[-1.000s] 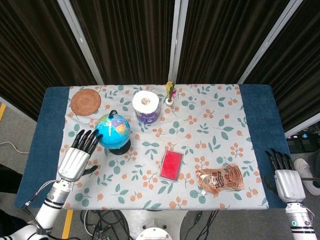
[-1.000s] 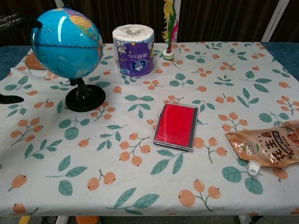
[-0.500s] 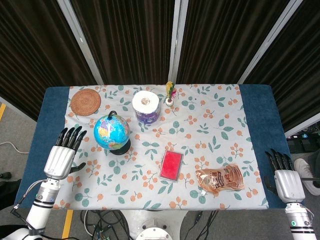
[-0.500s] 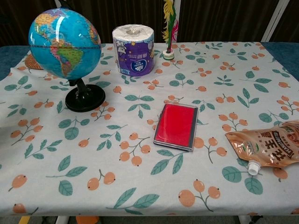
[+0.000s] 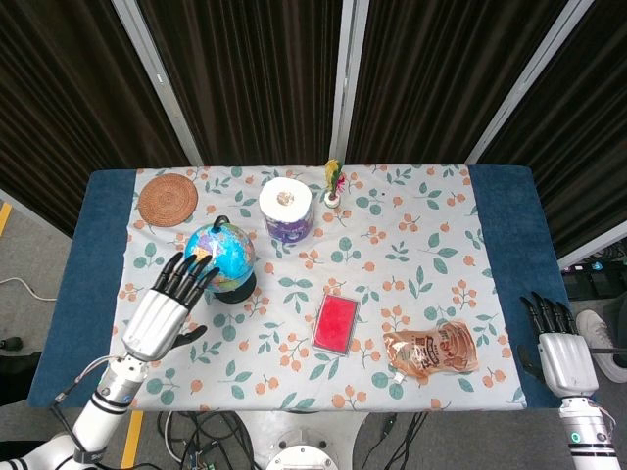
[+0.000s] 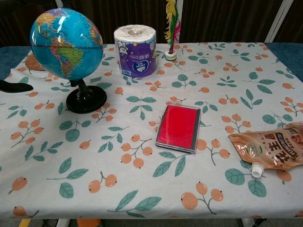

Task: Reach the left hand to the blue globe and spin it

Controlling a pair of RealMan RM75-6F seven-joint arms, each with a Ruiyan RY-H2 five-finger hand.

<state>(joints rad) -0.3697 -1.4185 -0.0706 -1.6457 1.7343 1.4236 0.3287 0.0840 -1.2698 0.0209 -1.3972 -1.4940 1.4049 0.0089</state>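
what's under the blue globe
A black stand with a round base sits under the blue globe, on the floral tablecloth. The cloth beneath the base is covered.

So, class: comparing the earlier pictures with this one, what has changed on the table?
The left hand drew back from the blue globe, then reached in again, its fingers at the globe's side. The globe turned, showing land instead of ocean. The right hand, red case and pouch stayed put.

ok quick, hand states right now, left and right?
Left hand: open, fingers spread, tips at the blue globe; holding nothing.
Right hand: open, fingers extended, holding nothing, off the table's near right corner.
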